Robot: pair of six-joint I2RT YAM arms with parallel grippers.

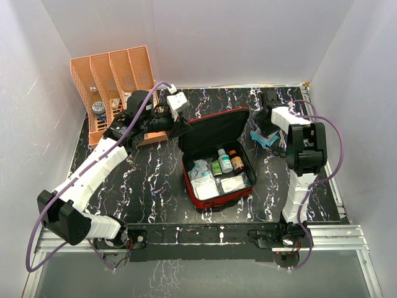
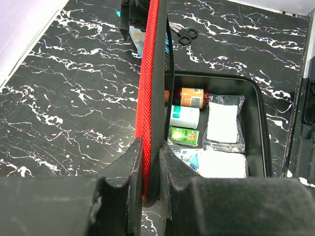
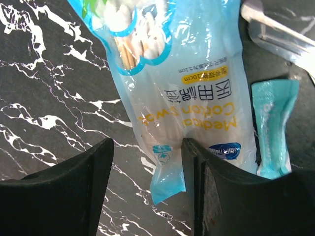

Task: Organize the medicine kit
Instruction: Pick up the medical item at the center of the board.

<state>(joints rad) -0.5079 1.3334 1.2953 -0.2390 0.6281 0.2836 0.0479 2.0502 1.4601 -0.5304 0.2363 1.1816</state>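
**Work surface.** A black table [image 1: 149, 192] with white marble veining, closed in on the left, rear and right by plain white walls [image 1: 217, 43]. An aluminium rail [image 1: 335, 233] runs along the near edge, where both arm bases are bolted.

**Rear left corner.** An orange slotted rack [image 1: 111, 81] stands against the wall. The items in its slots are too small to identify.

**Centre.** The medicine kit [image 1: 223, 197] lies open on the table, with its tray flat and its lid [image 1: 214, 130] raised at the rear. The black-lined tray holds:
- a brown bottle [image 2: 191, 96]
- a white bottle [image 2: 184, 117]
- a green box [image 2: 183, 135]
- clear packets [image 2: 222, 123] of white pads

**Left gripper** [image 2: 149, 157]. It is closed narrow on the red edge of the lid, one finger on each face, holding the lid upright.

**Right gripper** [image 3: 145, 147]. It is at the rear right of the table, beside the kit, with its jaws about half spread. It sits low over a cotton swab pack [image 3: 177, 73] that lies flat on the table. The pack's lower end sits in the gap against one finger, and bare table shows between it and the other finger. Nothing is pinched.

**Beside the pack.** A small teal packet [image 3: 273, 128] lies just beside it, and scissors [image 2: 184, 33] lie near on the table.
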